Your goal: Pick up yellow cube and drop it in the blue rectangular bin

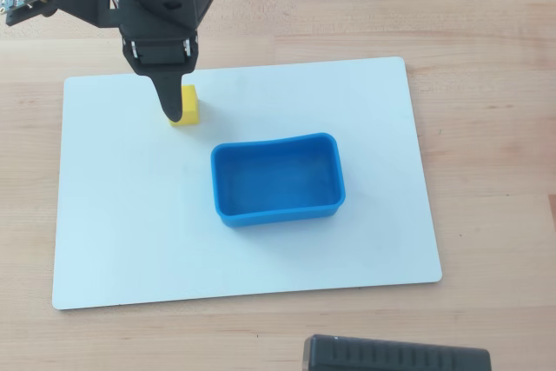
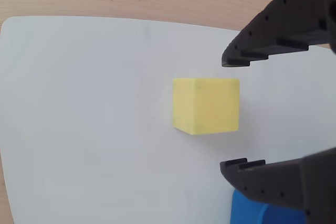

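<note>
Overhead view: hovering over the yellow cube [image 1: 186, 104], near the upper left of the white board [image 1: 365, 215] lying on the wooden surface [image 1: 486, 110]; sitting empty near the board's middle, the blue rectangular bin [image 1: 278, 210], apart from the cube. Judging from this, nothing done yet: grasping, lifting, carrying and dropping all remaining. Wrist view: spreading wide, released and holding nothing, the jaws of the gripper [image 2: 233, 111]; resting flat on the board, the cube [image 2: 206, 105], lying just ahead of the two tips and lined up with the gap, touching neither; showing at the bottom edge, a corner of the bin [image 2: 252, 211].
</note>
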`<state>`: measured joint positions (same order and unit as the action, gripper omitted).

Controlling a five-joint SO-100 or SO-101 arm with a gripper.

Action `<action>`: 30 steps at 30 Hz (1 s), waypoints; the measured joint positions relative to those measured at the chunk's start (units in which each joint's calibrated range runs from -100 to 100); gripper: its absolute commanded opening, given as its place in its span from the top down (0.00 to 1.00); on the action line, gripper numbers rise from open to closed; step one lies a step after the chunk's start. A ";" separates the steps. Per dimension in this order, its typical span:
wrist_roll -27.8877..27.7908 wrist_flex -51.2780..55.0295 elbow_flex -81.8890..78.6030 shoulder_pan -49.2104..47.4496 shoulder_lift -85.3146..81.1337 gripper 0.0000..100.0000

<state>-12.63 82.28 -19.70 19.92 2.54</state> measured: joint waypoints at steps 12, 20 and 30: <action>0.00 -2.24 -4.82 0.00 0.00 0.78; 0.00 -5.91 -4.91 0.00 3.97 0.78; 0.00 -8.68 -4.91 -0.39 6.84 0.80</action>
<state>-12.63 73.60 -24.61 19.54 9.38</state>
